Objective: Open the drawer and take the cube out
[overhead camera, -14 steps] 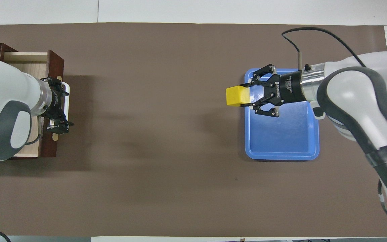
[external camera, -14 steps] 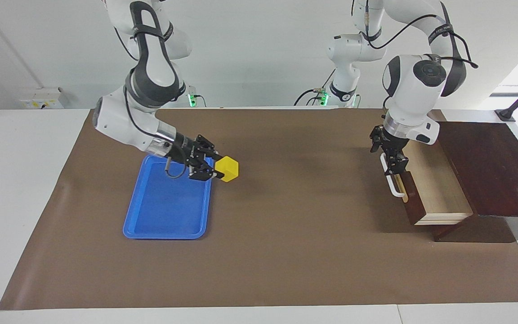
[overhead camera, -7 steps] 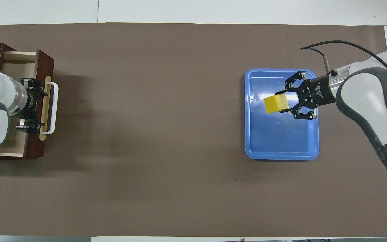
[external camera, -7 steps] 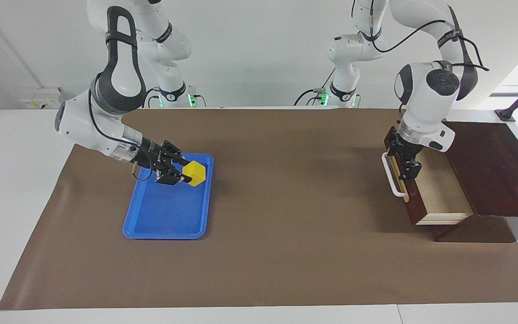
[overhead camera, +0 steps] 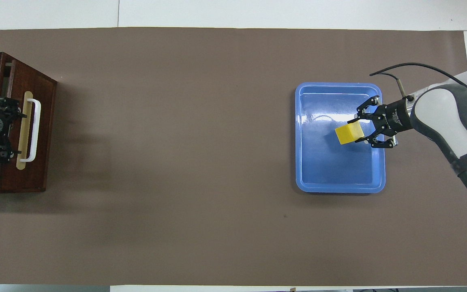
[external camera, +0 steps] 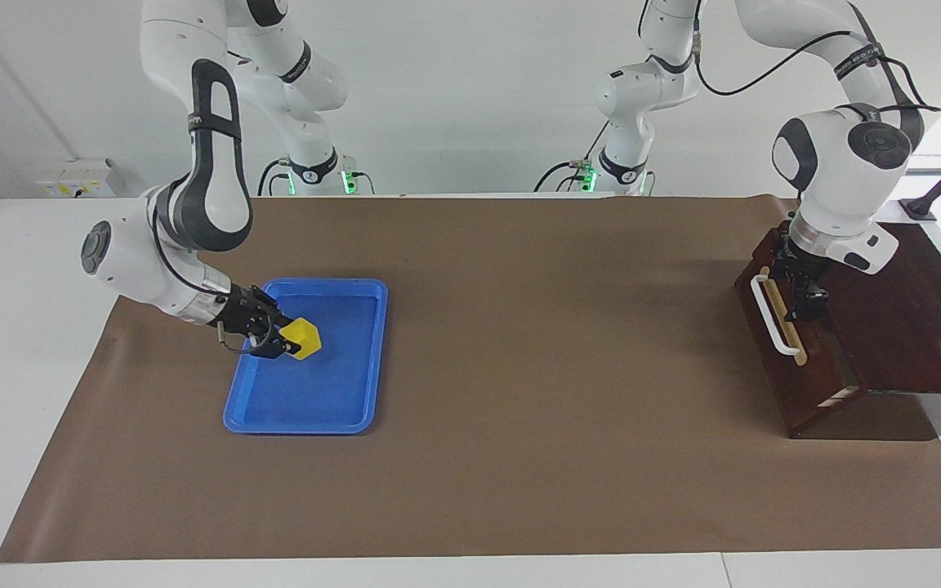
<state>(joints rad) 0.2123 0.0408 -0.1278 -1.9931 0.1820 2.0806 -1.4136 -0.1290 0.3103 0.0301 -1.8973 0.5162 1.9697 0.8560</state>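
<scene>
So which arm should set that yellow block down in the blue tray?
The right arm, probably. Its pincer already grips the cube low over the tray, while the left pincer is at the almost closed drawer.

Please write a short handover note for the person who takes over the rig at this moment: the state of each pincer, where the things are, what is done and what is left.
Right pincer: shut on the cube, low over the blue tray, at the right arm's end of the table.
Left pincer: at the top edge of the drawer front, beside the white handle; grip unclear.
Done: the cube is out of the drawer; the drawer is almost shut, a thin pale strip shows.
Left: probably set the cube in the tray and release it.
</scene>
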